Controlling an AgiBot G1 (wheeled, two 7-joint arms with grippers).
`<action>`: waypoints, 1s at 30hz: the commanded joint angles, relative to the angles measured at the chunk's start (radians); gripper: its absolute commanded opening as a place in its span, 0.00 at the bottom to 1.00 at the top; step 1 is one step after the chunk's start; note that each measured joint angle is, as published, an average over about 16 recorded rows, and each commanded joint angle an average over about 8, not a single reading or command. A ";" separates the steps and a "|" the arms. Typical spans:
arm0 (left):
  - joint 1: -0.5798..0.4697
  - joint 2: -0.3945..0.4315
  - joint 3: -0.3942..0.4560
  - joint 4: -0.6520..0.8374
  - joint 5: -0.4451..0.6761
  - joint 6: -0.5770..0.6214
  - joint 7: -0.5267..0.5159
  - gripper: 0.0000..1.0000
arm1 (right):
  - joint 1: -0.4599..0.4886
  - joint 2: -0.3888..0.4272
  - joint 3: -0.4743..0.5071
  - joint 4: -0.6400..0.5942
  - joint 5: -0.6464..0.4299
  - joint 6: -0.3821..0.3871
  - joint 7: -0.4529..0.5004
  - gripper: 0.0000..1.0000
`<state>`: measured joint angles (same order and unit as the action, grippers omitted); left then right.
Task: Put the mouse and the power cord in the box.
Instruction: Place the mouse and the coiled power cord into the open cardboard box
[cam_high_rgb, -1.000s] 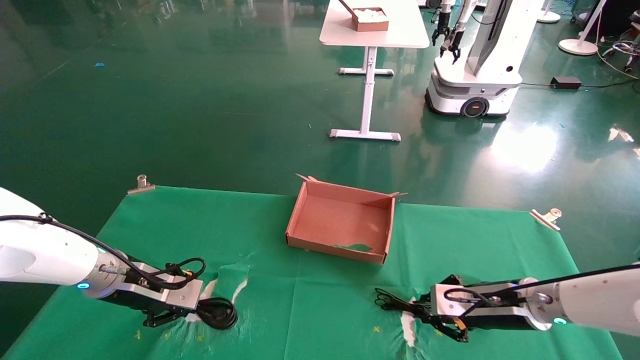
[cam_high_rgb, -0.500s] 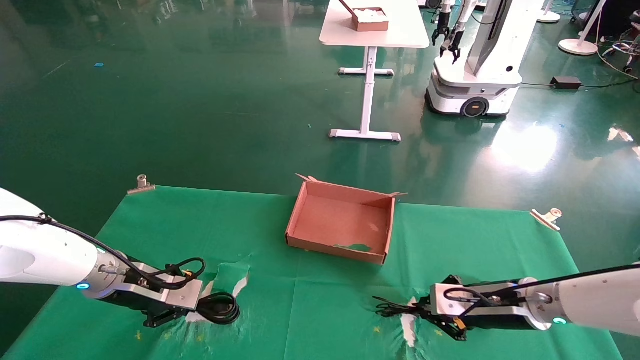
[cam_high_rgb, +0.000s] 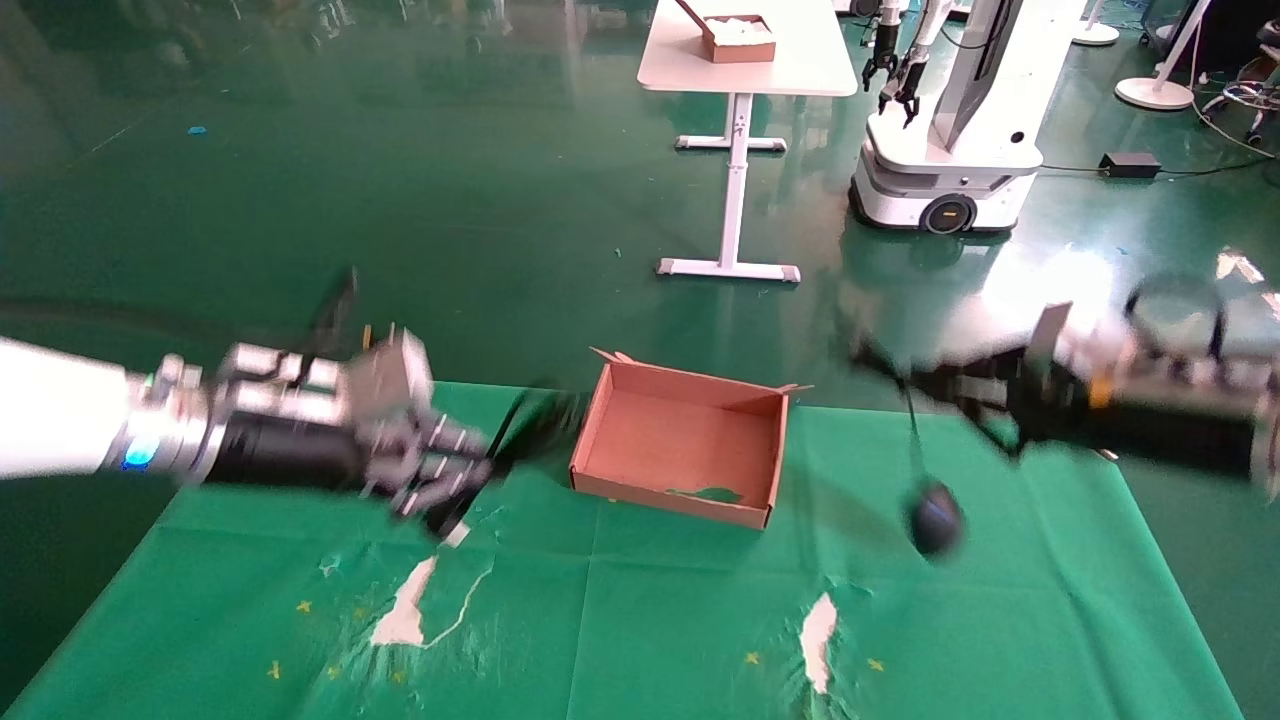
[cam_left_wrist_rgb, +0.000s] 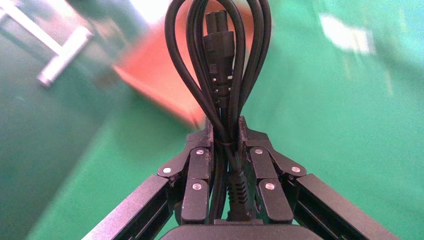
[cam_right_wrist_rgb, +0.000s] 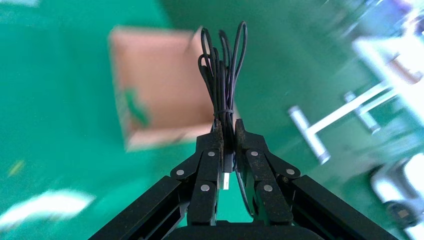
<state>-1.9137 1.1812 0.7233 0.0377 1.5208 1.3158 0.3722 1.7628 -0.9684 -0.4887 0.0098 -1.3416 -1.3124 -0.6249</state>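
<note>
The left gripper (cam_left_wrist_rgb: 225, 131) hangs in the air just left of the box (cam_high_rgb: 683, 443), its fingers pressed together on the power cord (cam_left_wrist_rgb: 220, 60), whose looped strands and plug end stick out past the fingertips. The right gripper (cam_right_wrist_rgb: 227, 131) is raised on the box's right side, pinching the bundled thin cable of the mouse (cam_high_rgb: 935, 522) (the loops stand up beyond its fingers in the right wrist view). The mouse itself dangles from that cable below the gripper, above the green cloth (cam_high_rgb: 640, 620) to the right of the box, apart from it. The box sits on the cloth between the two arms, nothing in it
</note>
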 joint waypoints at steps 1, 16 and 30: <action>-0.020 0.012 -0.042 0.023 -0.061 0.004 -0.061 0.00 | 0.043 0.011 0.011 0.006 0.016 0.000 0.027 0.00; -0.179 0.017 -0.036 -0.041 -0.056 -0.098 -0.117 0.00 | -0.037 -0.332 0.012 -0.040 0.020 0.396 0.083 0.26; -0.149 0.022 0.019 -0.056 0.023 -0.048 -0.039 0.00 | -0.076 -0.372 -0.023 0.024 -0.030 0.516 0.130 1.00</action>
<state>-2.0565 1.2152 0.7450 -0.0157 1.5471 1.2439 0.3259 1.6924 -1.3299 -0.5097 0.0278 -1.3694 -0.7969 -0.5060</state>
